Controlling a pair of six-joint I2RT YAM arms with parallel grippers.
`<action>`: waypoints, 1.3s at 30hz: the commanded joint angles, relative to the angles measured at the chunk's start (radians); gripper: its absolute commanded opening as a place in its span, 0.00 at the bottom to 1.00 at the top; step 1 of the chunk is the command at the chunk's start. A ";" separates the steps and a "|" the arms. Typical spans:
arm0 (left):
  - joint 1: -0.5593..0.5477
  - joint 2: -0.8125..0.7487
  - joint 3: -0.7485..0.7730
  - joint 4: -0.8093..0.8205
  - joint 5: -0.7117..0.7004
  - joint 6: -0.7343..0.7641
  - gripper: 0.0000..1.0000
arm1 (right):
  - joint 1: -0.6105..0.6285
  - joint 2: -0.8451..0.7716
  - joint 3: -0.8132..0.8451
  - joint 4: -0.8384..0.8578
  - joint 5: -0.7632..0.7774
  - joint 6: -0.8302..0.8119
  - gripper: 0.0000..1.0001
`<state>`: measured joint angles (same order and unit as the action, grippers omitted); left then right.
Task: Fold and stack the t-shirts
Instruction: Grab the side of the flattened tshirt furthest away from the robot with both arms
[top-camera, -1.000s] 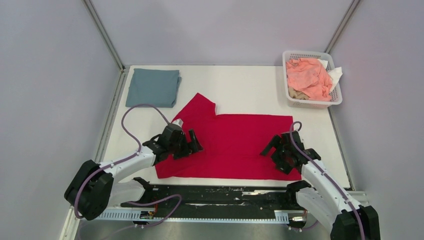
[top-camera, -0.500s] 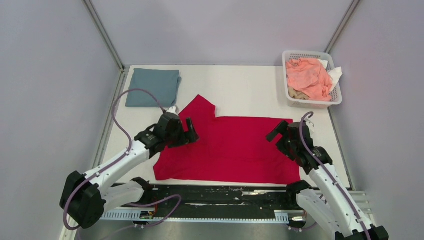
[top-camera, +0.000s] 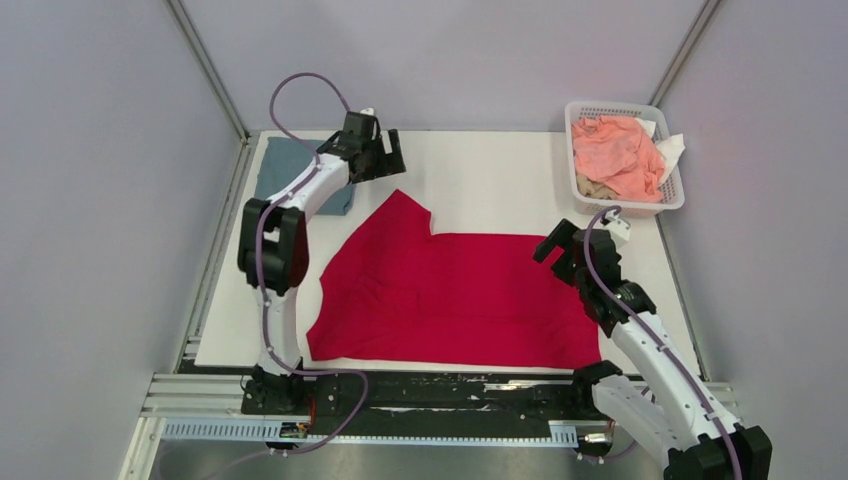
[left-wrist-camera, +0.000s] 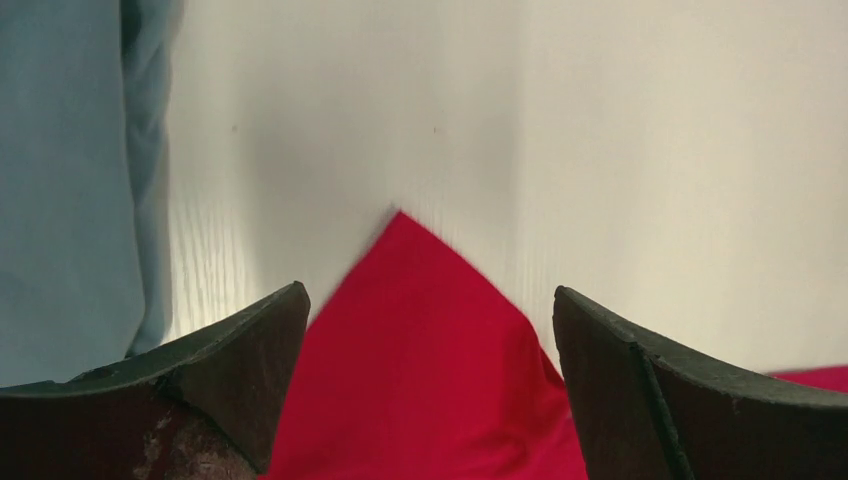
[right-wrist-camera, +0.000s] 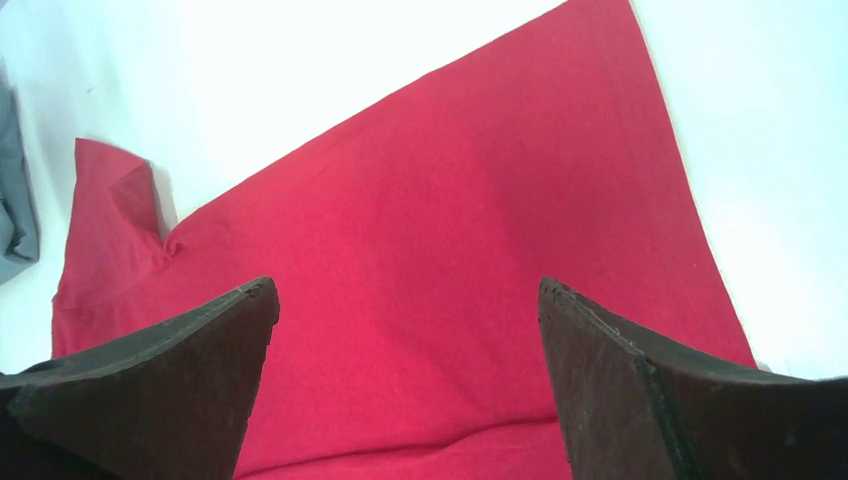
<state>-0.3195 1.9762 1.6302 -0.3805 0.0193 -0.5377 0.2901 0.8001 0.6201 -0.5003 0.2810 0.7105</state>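
Note:
The crimson red t-shirt (top-camera: 455, 295) lies spread flat in the middle of the table, one sleeve tip pointing to the back left. The grey-blue t-shirt (top-camera: 290, 180) lies folded at the back left, partly behind my left arm. My left gripper (top-camera: 380, 160) is open and empty above the red sleeve tip (left-wrist-camera: 420, 340), with the grey-blue shirt (left-wrist-camera: 60, 180) to its left. My right gripper (top-camera: 558, 245) is open and empty over the red shirt's back right corner. The right wrist view shows the red cloth (right-wrist-camera: 450, 200) between and beyond the open jaws.
A white mesh basket (top-camera: 672, 195) with pink-orange cloths stands at the back right. Grey walls close in the table on three sides. A black rail runs along the near edge (top-camera: 450, 385).
My left arm has swung from the red shirt's left side out to the back of the table, above the sleeve tip. My right gripper has moved back to the shirt's back right corner.

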 joint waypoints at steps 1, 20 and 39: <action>0.016 0.196 0.285 -0.158 0.066 0.142 1.00 | -0.004 0.040 0.009 0.094 0.021 -0.060 1.00; 0.027 0.394 0.277 -0.130 0.345 0.086 0.85 | -0.007 0.079 -0.013 0.126 -0.036 -0.072 1.00; -0.103 0.393 0.273 -0.328 -0.099 0.156 0.38 | -0.009 0.070 -0.026 0.141 -0.012 -0.078 1.00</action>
<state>-0.3840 2.3371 1.9053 -0.5217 0.0132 -0.4114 0.2867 0.8833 0.6022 -0.4019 0.2523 0.6483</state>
